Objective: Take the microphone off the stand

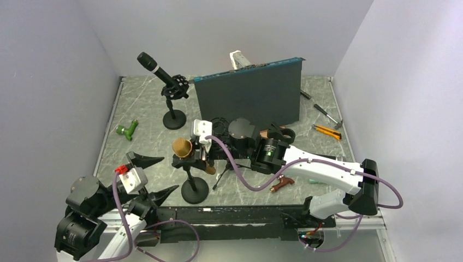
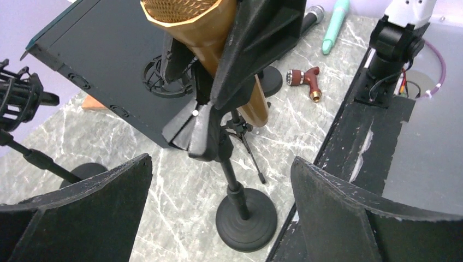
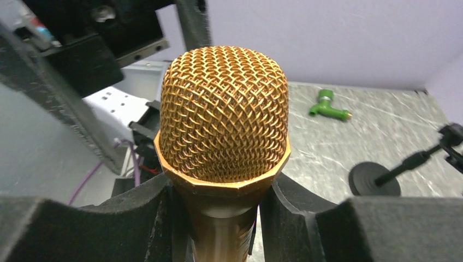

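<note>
1. The marble-patterned table [image 1: 147, 139] carries everything.
2. A dark upright panel [image 1: 248, 101] stands across the back.
3. The right gripper [image 3: 223, 213] is clenched on the gold microphone's body, one finger on each side just under the grille.
4. The left gripper [image 1: 162, 174] is released, jaws spread wide, near the front left, touching nothing.
5. The round-based stand [image 1: 194, 191] is at the front centre.
6. The gold microphone [image 3: 224, 114] sits tilted on top of that stand.
7. A black microphone [image 1: 155, 68] is on its own stand at the rear left.
8. A green nozzle [image 1: 127, 130] lies at the left.
</note>
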Tool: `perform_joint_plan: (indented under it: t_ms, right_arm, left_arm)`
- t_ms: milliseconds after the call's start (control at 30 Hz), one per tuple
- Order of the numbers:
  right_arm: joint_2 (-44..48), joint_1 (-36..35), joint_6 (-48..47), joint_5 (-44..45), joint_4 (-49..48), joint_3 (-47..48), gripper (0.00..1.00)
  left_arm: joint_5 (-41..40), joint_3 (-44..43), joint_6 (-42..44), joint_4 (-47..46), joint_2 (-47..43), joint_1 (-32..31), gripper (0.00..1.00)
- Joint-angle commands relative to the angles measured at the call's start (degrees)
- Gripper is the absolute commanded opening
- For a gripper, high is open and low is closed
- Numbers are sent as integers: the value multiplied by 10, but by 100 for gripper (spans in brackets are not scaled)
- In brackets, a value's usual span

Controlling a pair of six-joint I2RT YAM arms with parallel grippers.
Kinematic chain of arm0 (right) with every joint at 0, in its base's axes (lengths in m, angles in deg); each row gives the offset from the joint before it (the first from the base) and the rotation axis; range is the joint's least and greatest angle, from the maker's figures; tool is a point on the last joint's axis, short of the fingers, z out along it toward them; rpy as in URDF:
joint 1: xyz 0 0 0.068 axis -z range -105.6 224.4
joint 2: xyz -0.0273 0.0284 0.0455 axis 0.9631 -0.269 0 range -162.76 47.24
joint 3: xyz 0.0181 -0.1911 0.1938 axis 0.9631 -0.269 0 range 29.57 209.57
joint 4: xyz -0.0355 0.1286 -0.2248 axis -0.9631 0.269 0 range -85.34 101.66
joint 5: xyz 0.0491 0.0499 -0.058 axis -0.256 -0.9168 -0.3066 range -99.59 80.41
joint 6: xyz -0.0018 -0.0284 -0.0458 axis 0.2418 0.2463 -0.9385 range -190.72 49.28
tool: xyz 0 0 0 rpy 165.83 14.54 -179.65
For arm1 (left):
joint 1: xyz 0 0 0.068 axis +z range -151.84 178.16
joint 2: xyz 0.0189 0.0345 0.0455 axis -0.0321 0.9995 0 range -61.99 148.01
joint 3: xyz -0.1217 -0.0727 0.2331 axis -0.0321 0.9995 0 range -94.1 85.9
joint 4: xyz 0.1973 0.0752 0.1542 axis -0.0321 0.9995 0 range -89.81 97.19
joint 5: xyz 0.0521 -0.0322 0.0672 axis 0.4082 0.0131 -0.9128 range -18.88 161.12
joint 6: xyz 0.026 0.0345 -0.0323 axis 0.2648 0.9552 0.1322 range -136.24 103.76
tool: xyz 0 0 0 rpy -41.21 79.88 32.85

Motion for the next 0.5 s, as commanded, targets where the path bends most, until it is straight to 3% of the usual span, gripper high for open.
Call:
perform_joint_plan:
  t_ms: [0, 300, 467]
  right_arm:
    - [1, 14, -47, -127, -5, -2, 0]
    - [-2, 42, -49, -169, 8, 7, 0]
    - [-12, 48, -52, -176, 28, 13, 0]
  left_arm:
    - [37, 13, 78, -27, -3, 0, 99]
    - [12, 51, 88, -92, 45, 0, 99]
    - [40, 66, 72, -128, 50, 0, 99]
